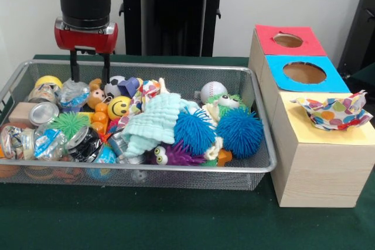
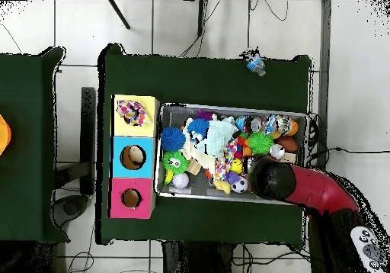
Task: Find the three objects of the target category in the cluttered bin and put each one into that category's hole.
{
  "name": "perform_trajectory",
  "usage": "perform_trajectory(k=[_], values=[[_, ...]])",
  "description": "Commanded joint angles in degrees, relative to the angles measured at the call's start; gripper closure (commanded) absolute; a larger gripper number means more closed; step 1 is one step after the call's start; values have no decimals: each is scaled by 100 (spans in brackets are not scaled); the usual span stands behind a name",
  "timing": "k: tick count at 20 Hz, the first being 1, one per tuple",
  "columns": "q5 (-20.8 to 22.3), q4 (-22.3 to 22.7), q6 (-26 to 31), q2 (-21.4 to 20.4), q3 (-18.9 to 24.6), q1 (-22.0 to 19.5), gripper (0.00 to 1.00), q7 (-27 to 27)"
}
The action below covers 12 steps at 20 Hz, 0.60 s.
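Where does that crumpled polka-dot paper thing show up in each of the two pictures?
Front view: the polka-dot paper lies at right, on the yellow box top, nearest the camera.
Overhead view: the paper is at left, on the yellow top, the uppermost of the three.
Shared landmark: the blue box top next to it.

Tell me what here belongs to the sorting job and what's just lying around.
Job:
silver wire mesh bin of clutter
wooden box with red, blue and yellow holed tops
red and black gripper

Lying about:
crumpled plastic wrapper on the green table

Wire-mesh metal bin (image 1: 258, 122), pale wood box (image 1: 319, 174), clear jars with shiny lids (image 1: 85, 143), soft cloth (image 1: 153, 122).
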State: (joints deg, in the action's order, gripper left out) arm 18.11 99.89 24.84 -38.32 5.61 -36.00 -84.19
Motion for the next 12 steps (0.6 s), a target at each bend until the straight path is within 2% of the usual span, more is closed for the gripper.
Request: perform_trajectory(k=[1, 3, 4, 6, 9, 12], values=[[-286, 112, 694, -225, 250, 25, 0, -490], [-318, 561, 688, -549, 186, 31, 0, -552], [-314, 978, 438, -663, 179, -17, 0, -652], [-260, 1460, -9, -708, 159, -51, 0, -831], [-179, 1743, -282, -694, 31, 14, 0, -995], [-77, 1989, -838, -521, -88, 74, 0, -1253]])
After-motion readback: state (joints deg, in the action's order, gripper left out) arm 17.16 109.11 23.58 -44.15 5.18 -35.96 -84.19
